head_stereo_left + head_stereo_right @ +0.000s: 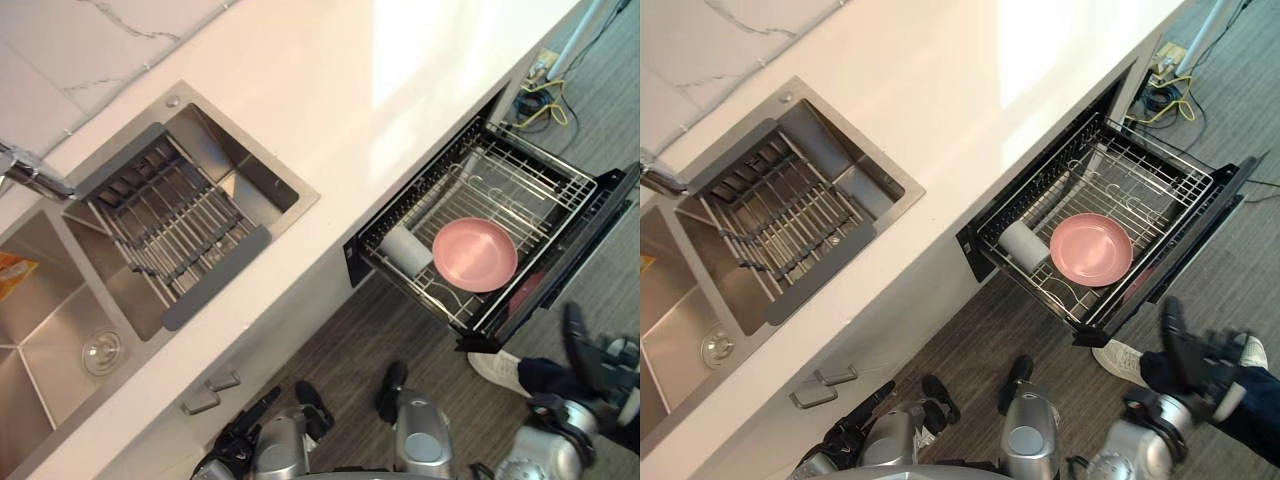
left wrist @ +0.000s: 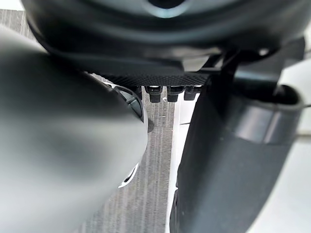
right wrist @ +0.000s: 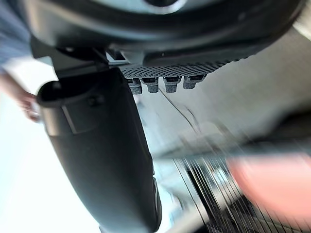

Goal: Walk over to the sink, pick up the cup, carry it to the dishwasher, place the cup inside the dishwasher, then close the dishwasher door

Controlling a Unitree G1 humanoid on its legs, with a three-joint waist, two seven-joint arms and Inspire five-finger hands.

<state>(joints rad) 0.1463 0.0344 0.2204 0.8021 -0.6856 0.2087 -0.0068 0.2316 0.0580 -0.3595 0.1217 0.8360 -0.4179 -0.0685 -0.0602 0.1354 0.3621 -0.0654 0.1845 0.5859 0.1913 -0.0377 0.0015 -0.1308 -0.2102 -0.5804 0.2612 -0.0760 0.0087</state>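
Note:
A pale cup (image 1: pixel 405 250) lies on its side in the pulled-out wire rack (image 1: pixel 530 180) of the open dishwasher, touching a pink plate (image 1: pixel 475 255). The dishwasher's dark door (image 1: pixel 585 245) hangs open beyond the rack, towards the floor. My right hand (image 1: pixel 580 350) is low at the right, in front of the door's near corner and apart from it, open and empty. Its wrist view shows the plate (image 3: pixel 274 187) and the rack wires (image 3: pixel 214 194) just past the thumb (image 3: pixel 107 155). Down at the bottom edge my left hand (image 1: pixel 240 435) hangs open, holding nothing.
A steel double sink (image 1: pixel 60 330) is set in the white counter (image 1: pixel 330 90), with a dark drying rack (image 1: pixel 170 215) across one basin and a faucet (image 1: pixel 30 175) behind. A person's white shoe (image 1: pixel 497 367) stands by the door. Cables (image 1: pixel 545 95) lie at the far right.

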